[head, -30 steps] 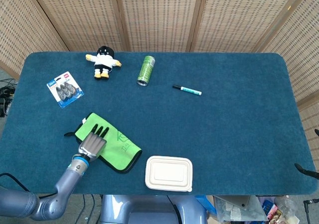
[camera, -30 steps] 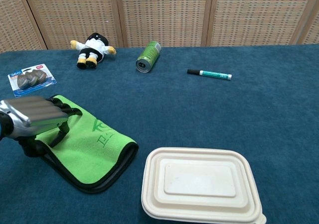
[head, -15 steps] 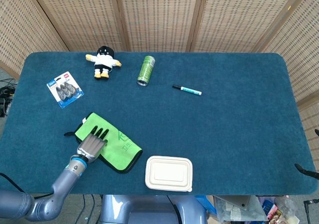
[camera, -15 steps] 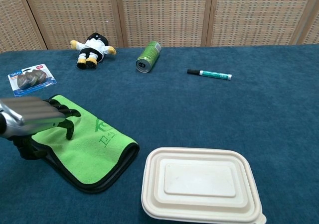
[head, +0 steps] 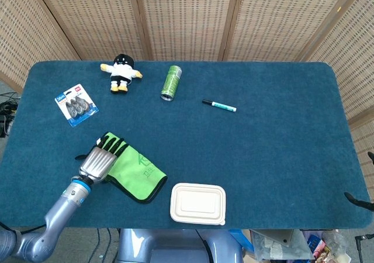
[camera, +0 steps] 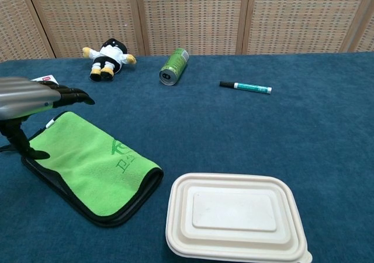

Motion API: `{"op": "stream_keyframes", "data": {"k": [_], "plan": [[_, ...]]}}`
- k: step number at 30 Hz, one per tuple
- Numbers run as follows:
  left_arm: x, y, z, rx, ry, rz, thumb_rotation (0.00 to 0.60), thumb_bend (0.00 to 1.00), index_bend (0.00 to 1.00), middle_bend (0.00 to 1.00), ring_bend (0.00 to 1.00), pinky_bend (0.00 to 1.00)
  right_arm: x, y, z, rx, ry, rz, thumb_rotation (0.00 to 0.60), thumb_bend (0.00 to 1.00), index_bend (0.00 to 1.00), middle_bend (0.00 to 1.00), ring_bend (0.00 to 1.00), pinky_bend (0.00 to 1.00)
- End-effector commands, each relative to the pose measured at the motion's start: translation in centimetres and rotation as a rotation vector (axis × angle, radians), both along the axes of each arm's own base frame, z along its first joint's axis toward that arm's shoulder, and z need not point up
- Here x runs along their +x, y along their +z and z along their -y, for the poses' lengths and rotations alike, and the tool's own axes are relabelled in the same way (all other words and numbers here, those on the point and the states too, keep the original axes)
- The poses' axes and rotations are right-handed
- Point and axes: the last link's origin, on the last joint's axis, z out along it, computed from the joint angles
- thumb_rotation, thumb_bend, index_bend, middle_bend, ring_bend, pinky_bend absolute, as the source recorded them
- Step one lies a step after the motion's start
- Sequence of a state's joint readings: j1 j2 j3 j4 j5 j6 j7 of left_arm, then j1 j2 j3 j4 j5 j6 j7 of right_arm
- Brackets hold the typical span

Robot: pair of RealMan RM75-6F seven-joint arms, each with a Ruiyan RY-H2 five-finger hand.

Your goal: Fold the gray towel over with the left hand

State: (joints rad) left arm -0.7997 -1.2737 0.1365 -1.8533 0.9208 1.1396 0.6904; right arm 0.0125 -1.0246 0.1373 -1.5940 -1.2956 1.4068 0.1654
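The towel [head: 139, 173] lies folded on the blue table near the front left, its green side up with a dark border along the edges. In the chest view the towel [camera: 93, 166] is flat with nothing resting on it. My left hand [head: 100, 159] hovers over the towel's left end, fingers stretched out and apart, holding nothing. The chest view shows the same left hand [camera: 32, 96] raised above the cloth with its thumb hanging down. My right hand's fingertips show at the right edge of the head view.
A white lidded container [head: 198, 203] sits at the front edge, right of the towel. Farther back are a blister pack [head: 76, 104], a plush toy [head: 121, 71], a green can [head: 171, 82] on its side and a marker [head: 219, 106].
My left hand has lifted off the towel and drawn back to the left. The towel stays folded and flat.
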Motion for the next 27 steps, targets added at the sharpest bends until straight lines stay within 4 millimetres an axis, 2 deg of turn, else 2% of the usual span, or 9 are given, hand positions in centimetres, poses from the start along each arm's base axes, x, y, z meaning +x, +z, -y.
{"op": "stream_keyframes", "data": {"k": [1,3,7,17,27], "plan": [[-1.8,1.2,-1.2,0.089,-0.020,0.085,0.600,0.24,0.00,0.00,0.00,0.00,0.1,0.0,0.0,0.002,0.002,0.000,0.600,0.00,0.00,0.00,0.00,0.00],[-2.8,1.2,-1.7,0.104,-0.013,0.113,0.600,0.24,0.00,0.00,0.00,0.00,0.1,-0.1,0.0,0.003,0.005,0.000,0.600,0.00,0.00,0.00,0.00,0.00],[-3.7,-0.6,-2.3,0.074,-0.014,0.161,0.600,0.24,0.00,0.00,0.00,0.00,0.3,-0.2,0.1,0.008,0.010,0.000,0.600,0.00,0.00,0.00,0.00,0.00],[-3.1,-3.5,-1.4,0.015,-0.047,0.203,0.600,0.24,0.00,0.00,0.00,0.00,0.1,-0.2,0.0,0.009,0.004,-0.002,0.600,0.00,0.00,0.00,0.00,0.00],[-3.0,-4.7,-0.3,-0.021,-0.065,0.177,0.600,0.24,0.00,0.00,0.00,0.00,0.1,-0.2,0.1,0.011,0.002,0.000,0.600,0.00,0.00,0.00,0.00,0.00]]}}
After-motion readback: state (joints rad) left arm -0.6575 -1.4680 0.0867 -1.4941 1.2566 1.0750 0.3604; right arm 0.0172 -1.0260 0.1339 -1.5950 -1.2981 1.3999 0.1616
